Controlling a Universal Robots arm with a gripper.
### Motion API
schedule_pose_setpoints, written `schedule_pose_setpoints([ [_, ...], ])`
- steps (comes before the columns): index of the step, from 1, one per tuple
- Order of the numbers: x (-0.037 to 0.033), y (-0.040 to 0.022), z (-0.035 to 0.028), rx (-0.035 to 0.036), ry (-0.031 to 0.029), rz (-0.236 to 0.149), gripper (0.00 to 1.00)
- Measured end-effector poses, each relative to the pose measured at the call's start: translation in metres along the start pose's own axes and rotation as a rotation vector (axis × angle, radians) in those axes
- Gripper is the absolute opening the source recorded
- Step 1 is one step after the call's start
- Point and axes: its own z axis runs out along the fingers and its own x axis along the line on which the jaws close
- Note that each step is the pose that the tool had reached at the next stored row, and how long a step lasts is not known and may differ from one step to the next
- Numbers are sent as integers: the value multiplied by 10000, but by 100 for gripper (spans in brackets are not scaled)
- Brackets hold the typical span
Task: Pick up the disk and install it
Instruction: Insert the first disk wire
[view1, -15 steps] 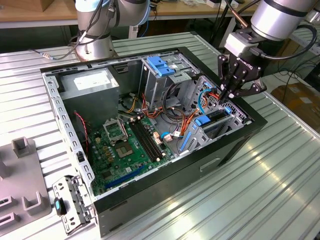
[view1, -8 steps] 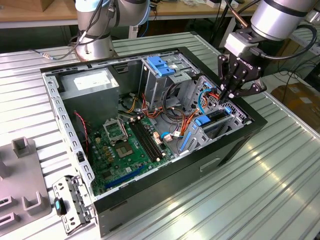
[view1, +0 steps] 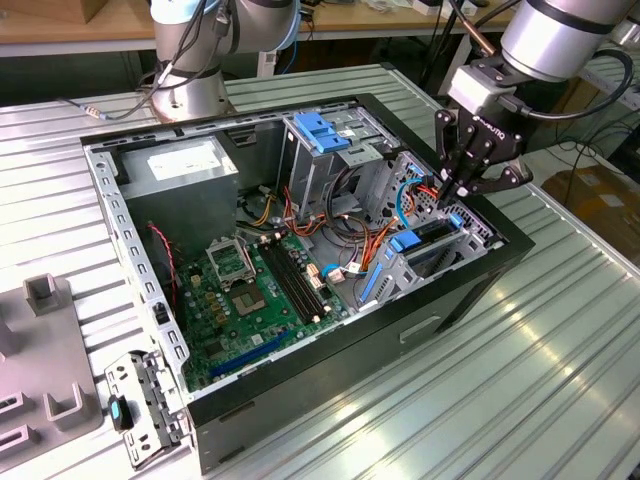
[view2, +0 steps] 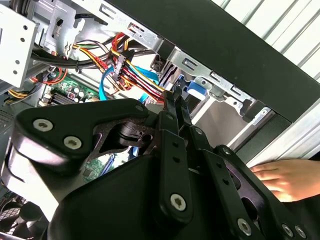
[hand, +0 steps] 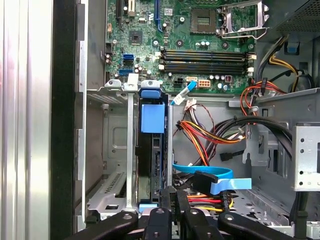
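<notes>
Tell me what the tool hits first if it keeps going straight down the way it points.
Probably the disk, standing on edge in its bay right below the tool; depth is hard to judge.

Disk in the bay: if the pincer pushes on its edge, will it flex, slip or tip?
Probably stiff: the disk looks like a rigid slab. Tipping seems unlikely, since it stands on edge between the bay's metal walls. The pincer might slip off that narrow edge.
</notes>
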Motion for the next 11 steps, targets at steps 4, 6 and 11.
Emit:
schedule_pose_setpoints([
  [4, 18, 23, 20, 7, 2, 27, 16],
  [6, 38, 29, 33, 8, 0, 26, 16],
  [11, 51, 60, 49, 30, -8, 26, 16],
])
